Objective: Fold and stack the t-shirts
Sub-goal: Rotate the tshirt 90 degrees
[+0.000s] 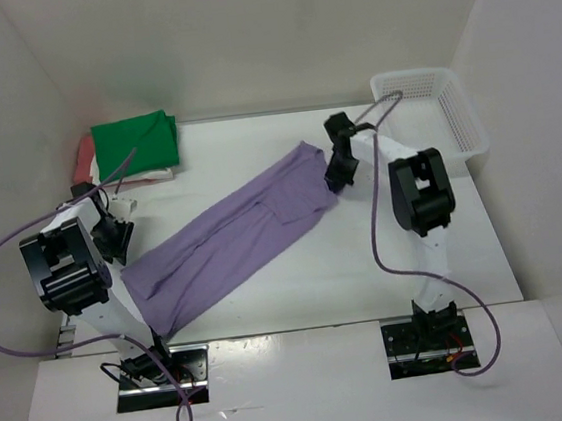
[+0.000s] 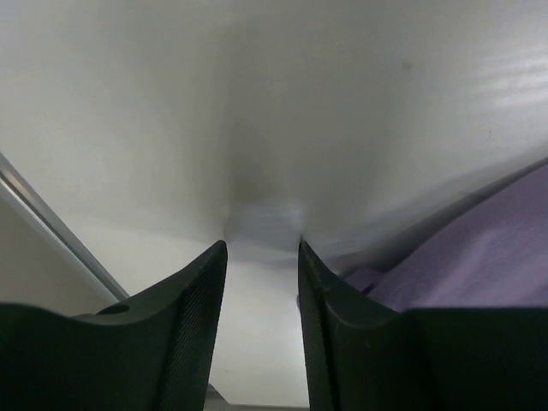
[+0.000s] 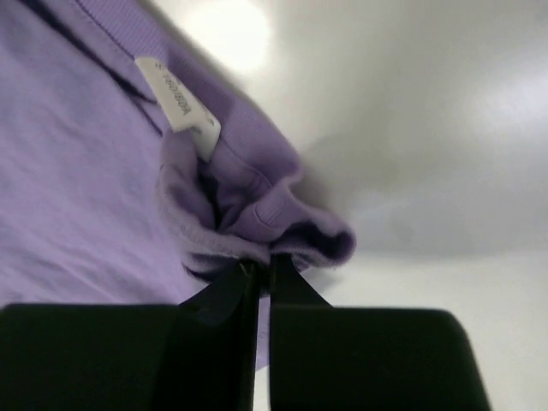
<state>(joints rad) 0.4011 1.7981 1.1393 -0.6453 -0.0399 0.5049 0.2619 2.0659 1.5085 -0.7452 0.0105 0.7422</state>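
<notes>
Bunched collar edge of lavender-purple shirt pinched by right gripper, black jaws pressed nearly together on fold of cloth. White sewn-in label seen just above pinch, print too blurred to be read. Cloth spread across left of view; white table exposed at right. Bright glare reflected on table at top, beside shirt's ribbed edge.

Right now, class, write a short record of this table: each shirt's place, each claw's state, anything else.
lavender shirt: stretched diagonally across table, folded lengthwise
right claw: shut on lavender shirt's collar end
left claw: open, empty, beside shirt's near end
green shirt: folded, top of far-left stack
beneath it: cream-white shirt, salmon-red shirt edges
basket: far-right corner
</notes>
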